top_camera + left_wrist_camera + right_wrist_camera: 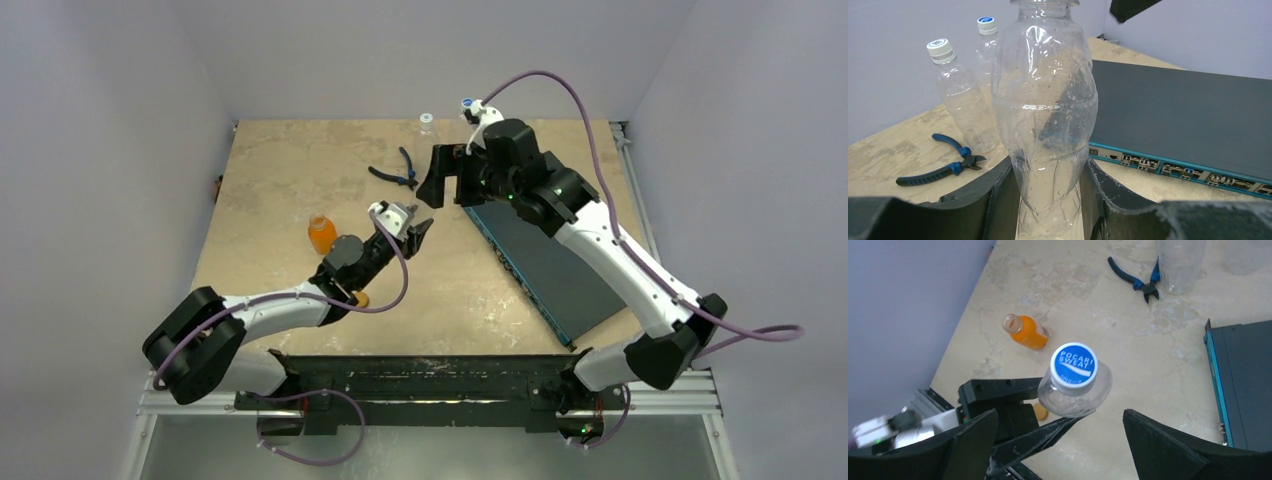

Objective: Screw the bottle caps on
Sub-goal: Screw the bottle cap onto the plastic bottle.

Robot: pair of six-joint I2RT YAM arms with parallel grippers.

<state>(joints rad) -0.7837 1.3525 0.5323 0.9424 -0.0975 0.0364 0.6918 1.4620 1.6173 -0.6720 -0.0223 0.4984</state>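
- A small orange-brown cap (1040, 411) lies on the bench (280, 170), left of the network switch (540, 260) and closest to the arm bases.
- The left end effector (1045, 195) is clenched around the lower body of a clear bottle (1043, 100), holding it upright just left of the switch's port edge.
- A blue cap (1074, 367) sits on that bottle's neck.
- The right end effector (1070, 440) is released, its jaws spread wide on either side of the blue cap and not touching it.
- An orange bottle (1028, 332), its neck open, stands well left of the switch.
- Blue-handled pliers (395, 172) lie off the switch's far left corner.
- A white-capped bottle (940, 48) and a blue-capped bottle (986, 24) stand side by side beyond the switch, at the bench's far edge.
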